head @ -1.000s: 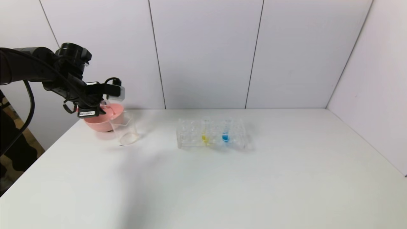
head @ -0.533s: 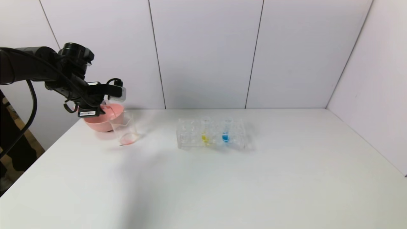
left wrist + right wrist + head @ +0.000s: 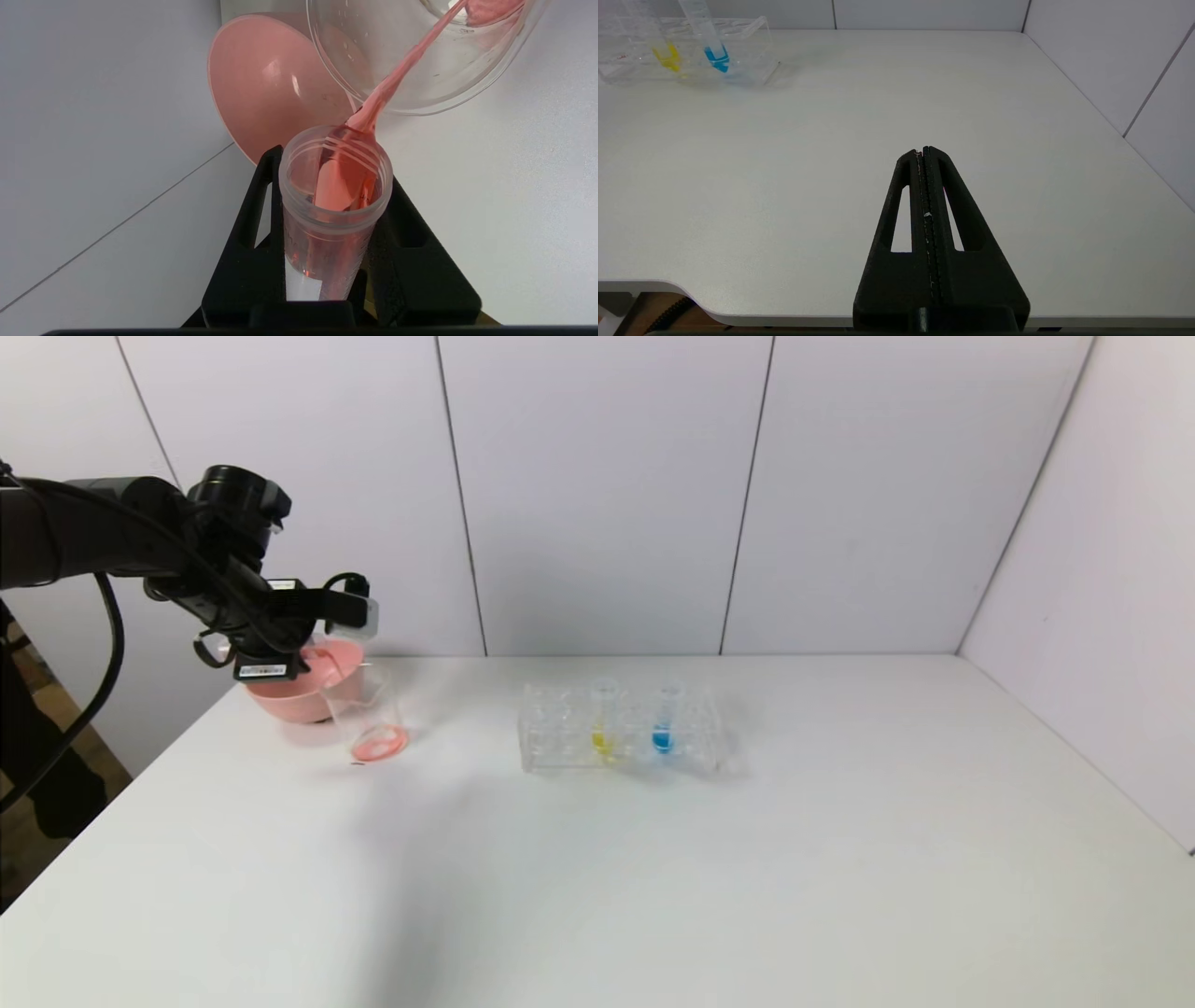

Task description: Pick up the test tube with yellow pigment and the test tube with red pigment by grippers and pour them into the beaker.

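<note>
Nearest, the right gripper [image 3: 924, 150] hangs pressed together, empty, off the table's [image 3: 653, 877] near edge. Farther back left, the left gripper [image 3: 327, 186] clamps the red tube [image 3: 334, 205], tipped, streaming into the beaker [image 3: 366, 714]. The yellow tube [image 3: 603, 719] stands in the rack [image 3: 560, 728].

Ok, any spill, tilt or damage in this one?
Nothing stands out. The left gripper holds the test tube with red pigment tipped over the beaker, and the red stream lands inside. The table looks dry.
</note>
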### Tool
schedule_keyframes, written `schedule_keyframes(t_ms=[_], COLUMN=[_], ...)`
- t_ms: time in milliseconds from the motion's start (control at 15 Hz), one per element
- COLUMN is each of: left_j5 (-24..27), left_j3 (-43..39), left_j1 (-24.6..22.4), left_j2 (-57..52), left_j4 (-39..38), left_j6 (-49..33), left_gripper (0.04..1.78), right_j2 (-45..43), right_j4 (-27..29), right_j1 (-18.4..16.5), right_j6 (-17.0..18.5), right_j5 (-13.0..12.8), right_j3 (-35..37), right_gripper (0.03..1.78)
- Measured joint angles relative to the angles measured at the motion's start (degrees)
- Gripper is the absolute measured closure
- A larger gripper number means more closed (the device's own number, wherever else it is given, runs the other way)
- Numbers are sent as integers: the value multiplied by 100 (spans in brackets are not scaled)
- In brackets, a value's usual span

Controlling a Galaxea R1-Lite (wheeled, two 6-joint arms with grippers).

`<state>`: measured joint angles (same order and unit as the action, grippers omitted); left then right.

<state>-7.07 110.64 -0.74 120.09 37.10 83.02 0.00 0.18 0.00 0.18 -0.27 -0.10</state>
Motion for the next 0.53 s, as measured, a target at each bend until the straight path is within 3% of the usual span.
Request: schedule_keyframes(t_ms=[533], left_j5=[-43], left_j3=[83], left_j1=[41], left_j2=[55], left_j4=[66], left_j6=[11], left_gripper=[132], right_j2=[0], right_j4=[0], right_j1=[0], right_j6=[0], right_j5=[0], right_j3=[0], right_gripper=[170])
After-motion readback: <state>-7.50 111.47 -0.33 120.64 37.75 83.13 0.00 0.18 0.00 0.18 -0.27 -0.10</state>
